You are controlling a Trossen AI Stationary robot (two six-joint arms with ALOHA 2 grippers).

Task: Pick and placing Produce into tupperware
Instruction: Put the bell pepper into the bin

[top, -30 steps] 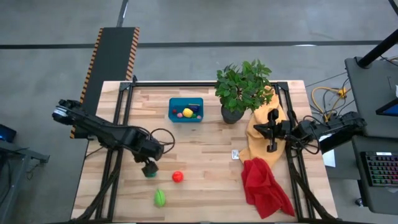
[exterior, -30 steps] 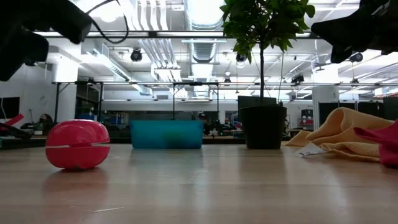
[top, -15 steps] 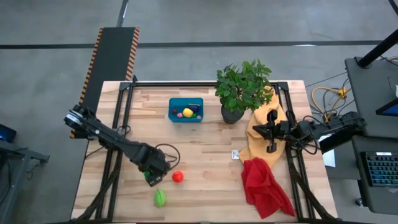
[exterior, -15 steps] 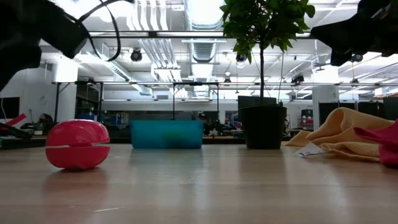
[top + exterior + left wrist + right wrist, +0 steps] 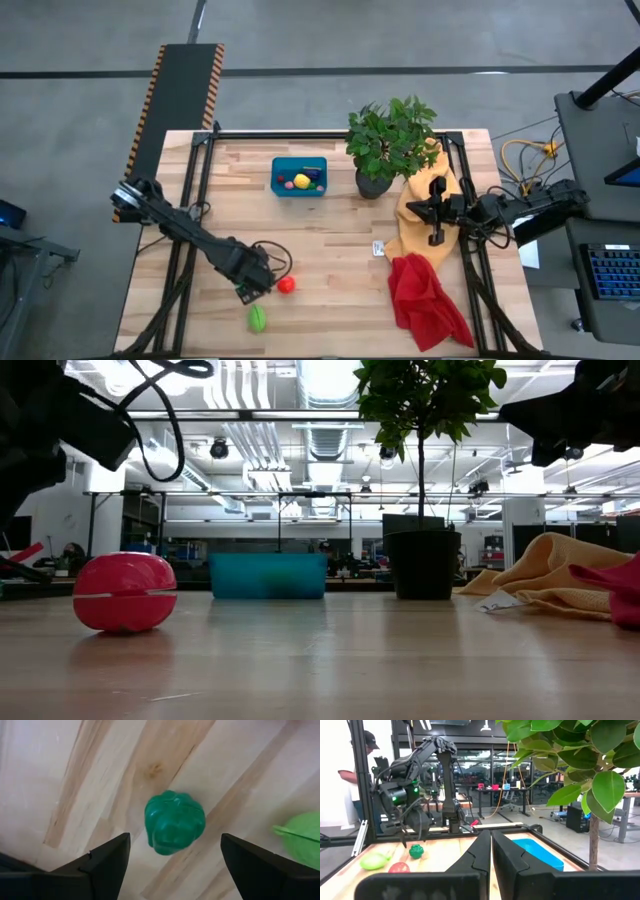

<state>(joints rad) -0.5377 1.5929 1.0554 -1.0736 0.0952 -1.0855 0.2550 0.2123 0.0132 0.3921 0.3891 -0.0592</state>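
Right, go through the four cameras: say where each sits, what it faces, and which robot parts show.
High view: above the table, looking straight down; both arms, teal tupperware, red piece.
Low view: at table-top height, looking level across; red piece near, tupperware behind, arms dark at the top corners.
Left wrist view: looks down past its open fingers at the dark green piece.
Right wrist view: looks across the table past its shut fingers at the left arm.
Shared: the light green piece shows in both wrist views.

High view looks straight down, low view skims level across; both share the tupperware (image 5: 299, 178).
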